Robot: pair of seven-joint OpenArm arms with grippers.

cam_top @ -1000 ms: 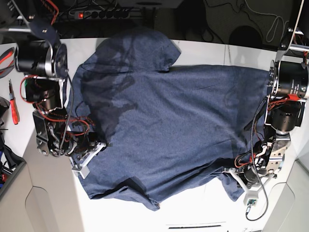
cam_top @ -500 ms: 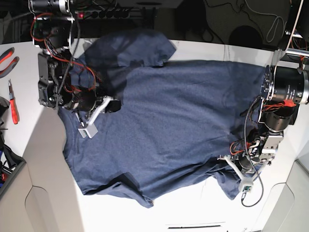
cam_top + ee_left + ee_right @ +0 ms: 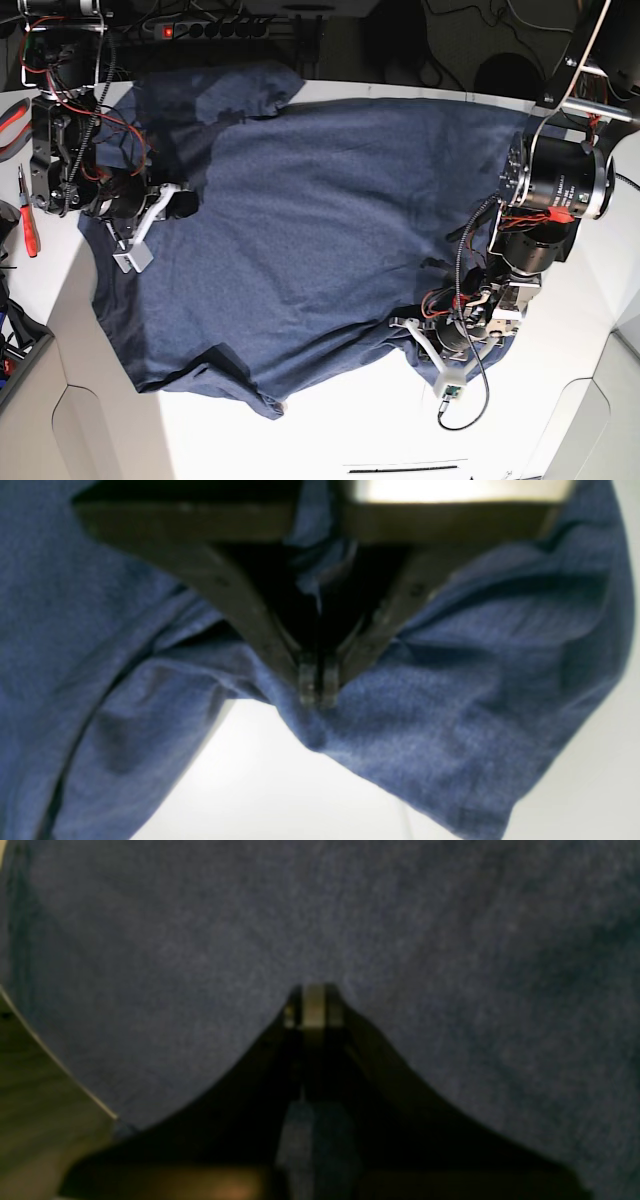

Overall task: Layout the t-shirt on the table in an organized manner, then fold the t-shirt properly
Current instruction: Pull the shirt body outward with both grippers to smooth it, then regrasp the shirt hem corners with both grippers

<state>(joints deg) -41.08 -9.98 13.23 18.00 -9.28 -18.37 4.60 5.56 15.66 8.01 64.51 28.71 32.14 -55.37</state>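
The navy-blue t-shirt (image 3: 320, 230) lies spread over the white tabletop (image 3: 350, 430), covering most of its middle, plain side up with no lettering showing. One short sleeve (image 3: 225, 95) reaches the far edge of the tabletop, and another corner of cloth (image 3: 265, 400) points toward the near edge. The fabric is mostly flat, with soft wrinkles running across it.

In the base view the left gripper (image 3: 420, 335) sits at the right side, low over the shirt's edge. The left wrist view shows its jaws pressed together on a pinched fold of the t-shirt (image 3: 450, 705), with the cloth bunched up between the two fingers (image 3: 307, 680) and bare tabletop (image 3: 260, 790) below.

The right gripper (image 3: 180, 200) is at the left side of the base view, over the shirt near the far sleeve. In the right wrist view its jaws are closed (image 3: 312, 1007), tips together, against a wide stretch of blue fabric (image 3: 450, 965); whether cloth is caught between them cannot be told from here.

Red-handled pliers (image 3: 28, 225) lie on the far left, off the shirt. A power strip (image 3: 215, 28) runs behind the tabletop.
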